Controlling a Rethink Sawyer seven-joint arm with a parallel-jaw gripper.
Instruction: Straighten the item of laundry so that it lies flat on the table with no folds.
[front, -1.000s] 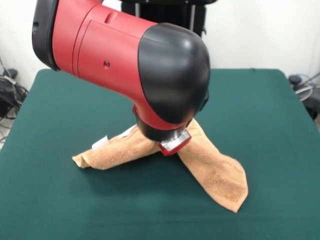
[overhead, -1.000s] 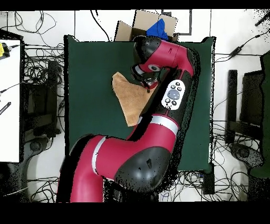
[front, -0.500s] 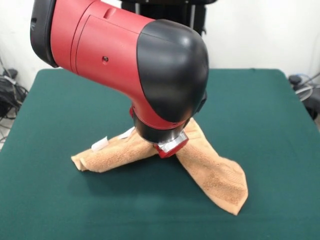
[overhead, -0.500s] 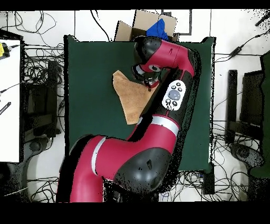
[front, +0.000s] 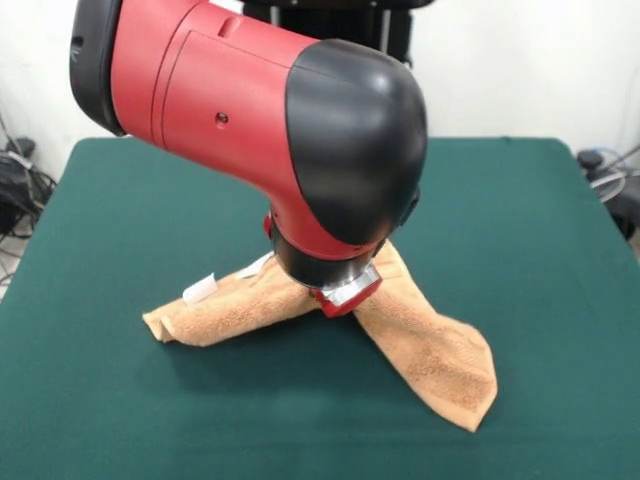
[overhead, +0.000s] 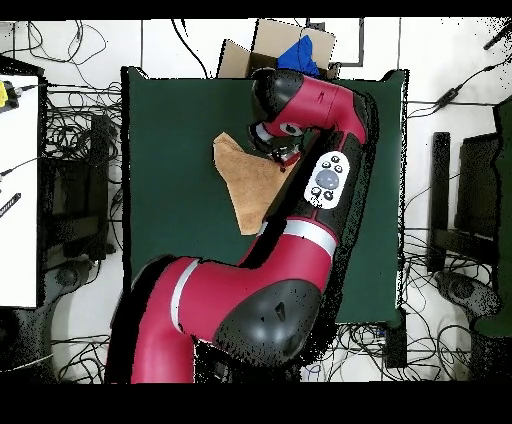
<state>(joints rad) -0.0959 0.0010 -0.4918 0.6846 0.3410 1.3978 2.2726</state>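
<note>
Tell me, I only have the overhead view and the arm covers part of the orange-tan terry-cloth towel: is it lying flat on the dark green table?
Observer: No. From the front, the orange-tan terry-cloth towel forms an upside-down V, with two folded limbs meeting under the red and black arm's gripper.
Operator: Is the gripper holding it?
Observer: I cannot tell. The gripper's silver and red end sits right at the towel's peak, and the contact itself is hidden.
Operator: Any tags showing?
Observer: Yes. A small white tag sticks out partway along the upper edge of the limb on the picture's left, above the dark green table.
</note>
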